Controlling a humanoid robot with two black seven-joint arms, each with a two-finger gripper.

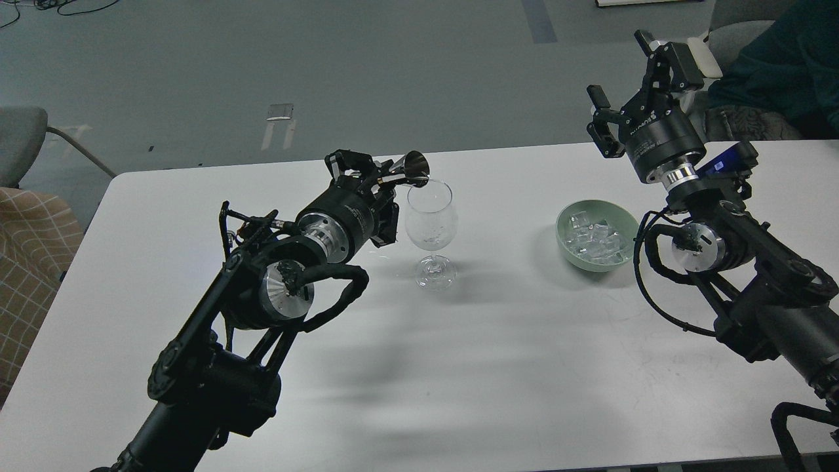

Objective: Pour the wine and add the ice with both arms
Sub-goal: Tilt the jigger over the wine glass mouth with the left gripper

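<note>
A clear wine glass [430, 229] stands upright on the white table [498, 367], near its middle. My left gripper [373, 176] is shut on a small silver measuring cup [413, 170], tipped sideways with its mouth at the glass's left rim. A heap of clear ice cubes [595, 239] lies in a pale green bowl [569, 246] to the right of the glass. My right gripper [632, 72] is open and empty, raised above and behind the bowl.
A chair with a checked cushion [26, 262] stands off the table's left edge. A person in dark green [780, 72] sits at the far right corner. A blue object [721, 160] shows behind my right wrist.
</note>
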